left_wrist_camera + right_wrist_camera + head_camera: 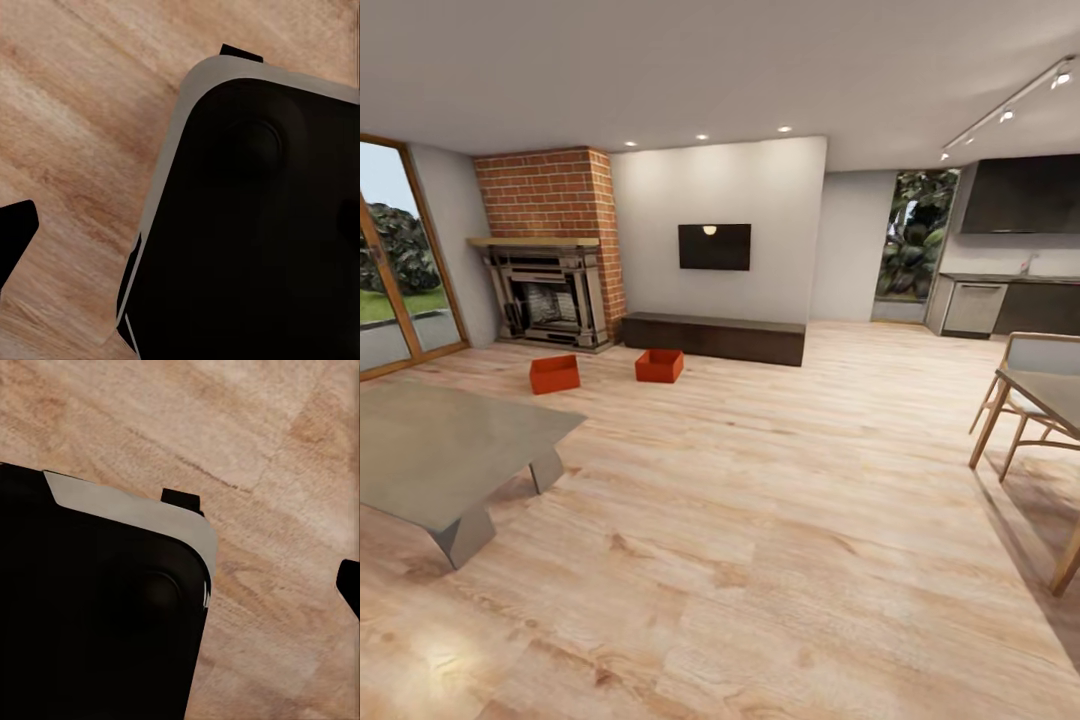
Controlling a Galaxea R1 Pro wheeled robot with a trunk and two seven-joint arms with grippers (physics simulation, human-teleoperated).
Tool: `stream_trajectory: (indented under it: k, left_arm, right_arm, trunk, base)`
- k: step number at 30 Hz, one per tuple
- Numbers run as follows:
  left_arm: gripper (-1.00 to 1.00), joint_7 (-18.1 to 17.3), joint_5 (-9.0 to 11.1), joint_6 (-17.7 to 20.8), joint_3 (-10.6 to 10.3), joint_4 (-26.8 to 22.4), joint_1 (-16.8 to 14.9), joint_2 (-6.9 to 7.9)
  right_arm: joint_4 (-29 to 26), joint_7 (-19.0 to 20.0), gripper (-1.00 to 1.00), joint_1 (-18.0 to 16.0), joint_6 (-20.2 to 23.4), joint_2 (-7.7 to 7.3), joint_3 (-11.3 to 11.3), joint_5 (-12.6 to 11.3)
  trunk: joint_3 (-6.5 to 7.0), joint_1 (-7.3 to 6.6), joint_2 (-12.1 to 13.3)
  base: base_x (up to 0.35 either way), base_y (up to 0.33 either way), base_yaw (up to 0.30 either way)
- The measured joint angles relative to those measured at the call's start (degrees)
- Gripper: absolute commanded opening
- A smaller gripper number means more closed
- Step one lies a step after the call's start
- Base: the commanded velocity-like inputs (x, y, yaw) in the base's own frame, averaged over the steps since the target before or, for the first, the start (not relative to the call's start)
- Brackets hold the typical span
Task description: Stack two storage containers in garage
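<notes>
- Living room (760, 480): light wood-plank floor, brick fireplace (550, 250), wall TV (714, 246), long low dark cabinet (714, 338).
- Two storage containers (554, 374) (659, 365): on the planks before fireplace and cabinet, apart.
- Grey table (440, 450): near left.
- Wrist views: dark robot body (255, 225) above planks; whether either gripper's fingers are apart or together cannot be told.

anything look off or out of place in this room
Only the two storage containers: one and the other sit on the bare wood floor in front of the fireplace and the low cabinet, each turned at a different angle. Both are upright; no spill or damage shows.
</notes>
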Motion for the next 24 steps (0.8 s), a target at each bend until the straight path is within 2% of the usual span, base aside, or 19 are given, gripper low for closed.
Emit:
stream_trajectory:
  k: [24]
  left_arm:
    - [1.0,0.0,0.0,0.08,-0.08,0.05,0.0,-0.01]
  right_arm:
    - [-0.01,-0.04,1.0,0.0,0.06,0.05,-0.27,-0.28]
  trunk:
    - [0.0,0.0,0.0]
  base:
    - [0.323,0.0,0.0]
